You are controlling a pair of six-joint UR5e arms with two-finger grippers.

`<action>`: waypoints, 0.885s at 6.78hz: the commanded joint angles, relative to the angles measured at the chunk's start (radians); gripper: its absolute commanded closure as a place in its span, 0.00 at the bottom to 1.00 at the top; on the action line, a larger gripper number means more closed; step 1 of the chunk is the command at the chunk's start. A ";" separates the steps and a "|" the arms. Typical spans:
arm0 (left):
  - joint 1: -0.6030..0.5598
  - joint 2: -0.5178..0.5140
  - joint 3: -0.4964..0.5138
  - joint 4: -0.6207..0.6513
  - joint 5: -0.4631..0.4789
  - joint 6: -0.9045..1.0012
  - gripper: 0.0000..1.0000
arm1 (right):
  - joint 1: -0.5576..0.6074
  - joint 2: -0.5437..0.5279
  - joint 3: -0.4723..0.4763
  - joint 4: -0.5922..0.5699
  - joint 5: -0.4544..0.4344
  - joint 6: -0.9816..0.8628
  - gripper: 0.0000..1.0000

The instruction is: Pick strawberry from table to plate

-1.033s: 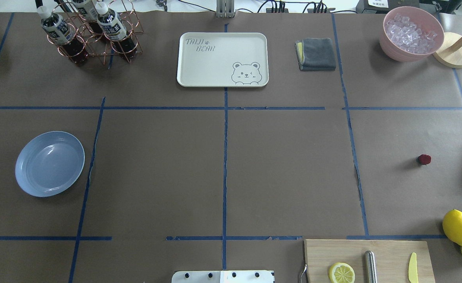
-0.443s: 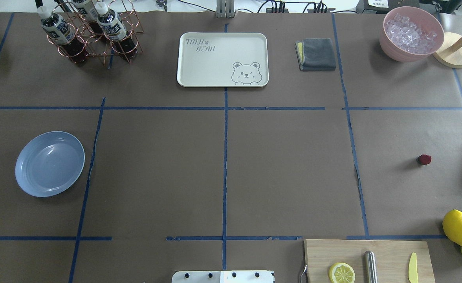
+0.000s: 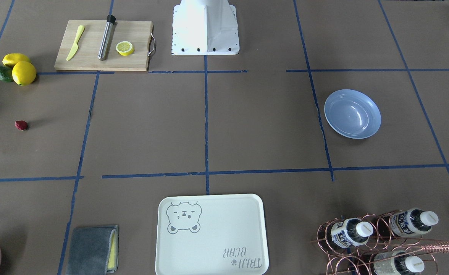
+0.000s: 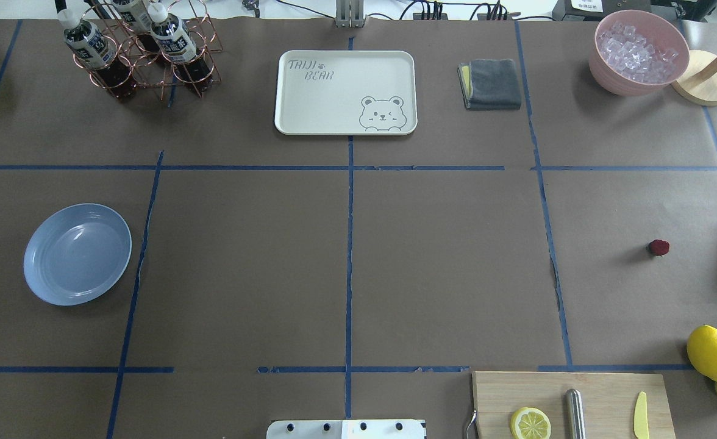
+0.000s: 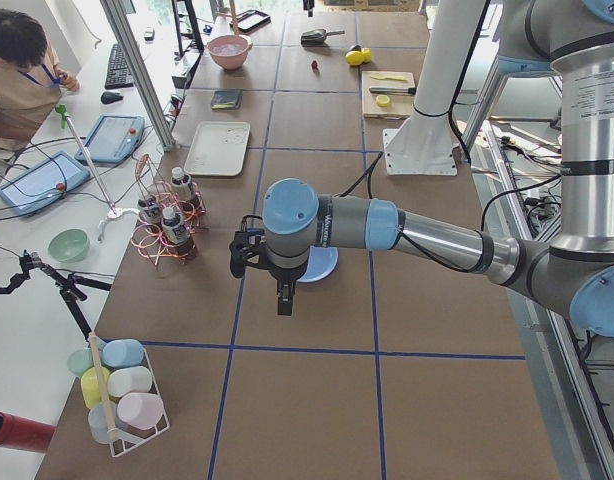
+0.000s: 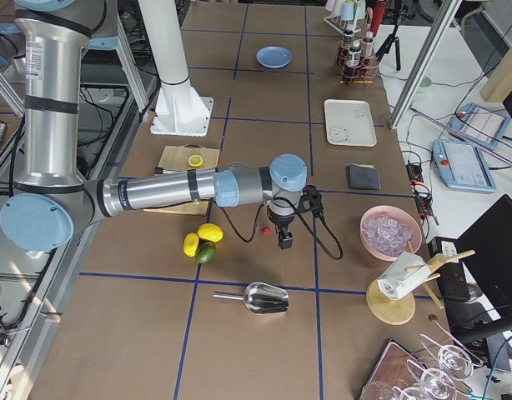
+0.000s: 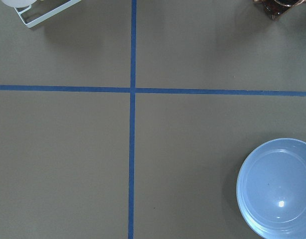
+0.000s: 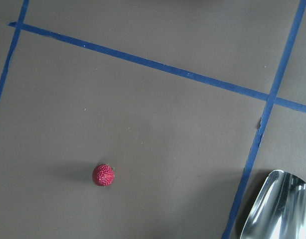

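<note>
The strawberry [image 4: 658, 247] lies alone on the brown table [image 4: 444, 268] at the right side, also seen from the front [image 3: 21, 125] and in the right wrist view [image 8: 103, 175]. The light-blue plate [image 4: 77, 253] rests at the left with nothing on it, and sits low right in the left wrist view [image 7: 277, 186]. My right gripper [image 6: 285, 242] hangs just beside and above the strawberry [image 6: 264, 231]. The left gripper [image 5: 279, 300] hovers near the plate [image 5: 325, 268]. Both grippers show only in the side views, so I cannot tell whether they are open or shut.
Two lemons [image 4: 711, 352] and a lime sit at the near right, next to a cutting board [image 4: 608, 390] holding a half lemon and a knife. A metal scoop [image 8: 277, 209] lies close by. The cream tray [image 4: 345, 91], grey cloth, ice bowl [image 4: 638, 52] and bottle rack [image 4: 142, 49] line the far edge.
</note>
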 commanded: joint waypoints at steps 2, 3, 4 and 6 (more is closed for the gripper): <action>0.198 -0.003 0.059 -0.249 -0.052 -0.012 0.00 | 0.000 -0.009 -0.001 0.008 0.015 0.000 0.00; 0.315 -0.003 0.121 -0.312 -0.054 -0.019 0.00 | -0.001 -0.017 -0.002 0.009 0.017 -0.003 0.00; 0.349 -0.005 0.198 -0.416 -0.054 -0.079 0.00 | 0.000 -0.024 -0.006 0.028 0.018 0.000 0.00; 0.464 -0.014 0.334 -0.647 -0.049 -0.308 0.02 | -0.001 -0.023 -0.002 0.029 0.015 -0.002 0.00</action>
